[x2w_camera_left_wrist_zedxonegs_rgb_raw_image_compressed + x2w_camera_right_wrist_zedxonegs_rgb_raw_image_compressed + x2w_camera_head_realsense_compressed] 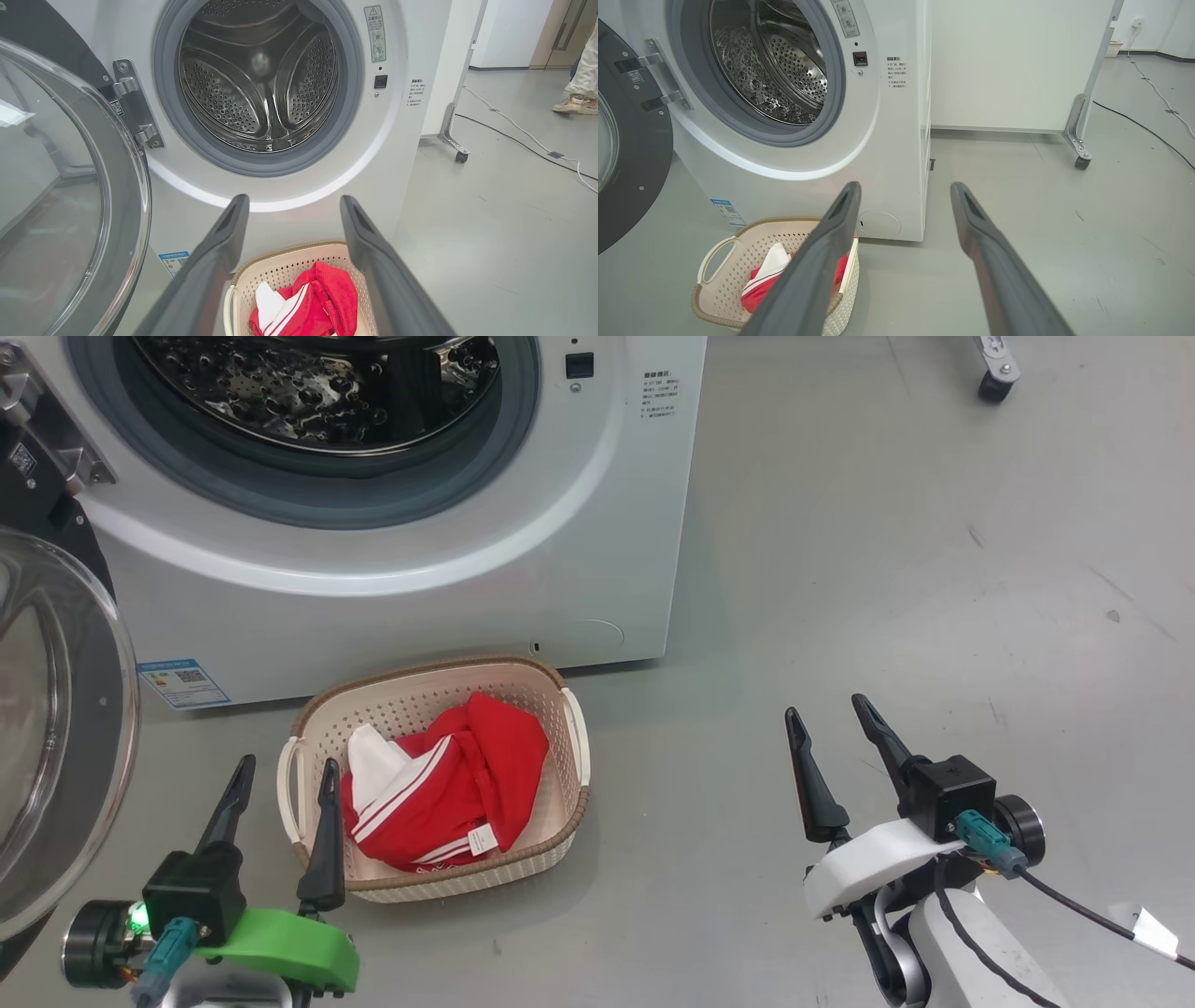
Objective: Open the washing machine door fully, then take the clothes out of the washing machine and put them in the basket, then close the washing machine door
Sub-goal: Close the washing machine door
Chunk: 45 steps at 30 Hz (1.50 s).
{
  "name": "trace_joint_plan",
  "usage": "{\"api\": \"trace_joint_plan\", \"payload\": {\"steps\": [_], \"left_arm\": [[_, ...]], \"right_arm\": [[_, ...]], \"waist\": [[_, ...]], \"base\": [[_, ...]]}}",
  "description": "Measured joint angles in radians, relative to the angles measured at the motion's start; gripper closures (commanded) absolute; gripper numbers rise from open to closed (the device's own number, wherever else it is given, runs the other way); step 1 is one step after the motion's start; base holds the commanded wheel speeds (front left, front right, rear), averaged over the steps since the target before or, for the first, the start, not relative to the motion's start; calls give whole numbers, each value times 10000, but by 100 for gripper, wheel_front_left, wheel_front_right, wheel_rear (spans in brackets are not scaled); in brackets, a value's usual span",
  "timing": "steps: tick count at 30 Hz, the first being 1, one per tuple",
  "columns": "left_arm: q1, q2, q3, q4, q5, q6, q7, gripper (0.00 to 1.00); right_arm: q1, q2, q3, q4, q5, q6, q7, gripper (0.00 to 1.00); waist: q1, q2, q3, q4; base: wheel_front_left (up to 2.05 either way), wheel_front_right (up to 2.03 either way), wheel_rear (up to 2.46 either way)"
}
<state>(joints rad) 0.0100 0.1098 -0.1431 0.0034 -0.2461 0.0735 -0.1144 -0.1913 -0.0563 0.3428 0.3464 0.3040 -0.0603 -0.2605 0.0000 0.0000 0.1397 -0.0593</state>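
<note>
Left end effector (288,763) and right end effector (826,707) gape — smooth grey floor (840,569) beneath.

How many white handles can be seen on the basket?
2. The left handle is on the left side of the basket in the head view; the right handle is on its right side. No further handle seems hidden.

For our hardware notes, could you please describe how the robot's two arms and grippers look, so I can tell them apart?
Both carry two long, dark, tapering fingers on a black block with a teal connector. The left gripper has a green shell and a small green light. The right gripper has a white shell and a black cable bearing a white tag.
</note>
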Motion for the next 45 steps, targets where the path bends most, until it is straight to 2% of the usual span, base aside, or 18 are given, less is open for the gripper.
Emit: {"api": "trace_joint_plan", "payload": {"steps": [9, 21, 31, 45], "left_arm": [[0, -4, -94, -13, 0, 0, 2, 0], [-2, -40, -184, -8, 0, 4, -10, 0], [-2, -224, -157, 86, -4, 42, -117, 0], [2, -293, 2, 186, -167, 150, -301, 0]], "right_arm": [[-2, -2, -165, 2, -19, -33, 0, 0], [-1, -8, -330, 0, -121, -35, 0, 0], [-1, -88, -393, -12, -313, -27, 0, 0], [4, -100, -407, -4, -441, -21, 0, 0]], "waist": [[0, 0, -3, 162], [0, 0, -14, 788], [0, 0, -27, 1773], [0, 0, -93, 3552]], "base": [[0, 0, 0], [0, 0, 0], [0, 0, 0], [0, 0, 0]]}}
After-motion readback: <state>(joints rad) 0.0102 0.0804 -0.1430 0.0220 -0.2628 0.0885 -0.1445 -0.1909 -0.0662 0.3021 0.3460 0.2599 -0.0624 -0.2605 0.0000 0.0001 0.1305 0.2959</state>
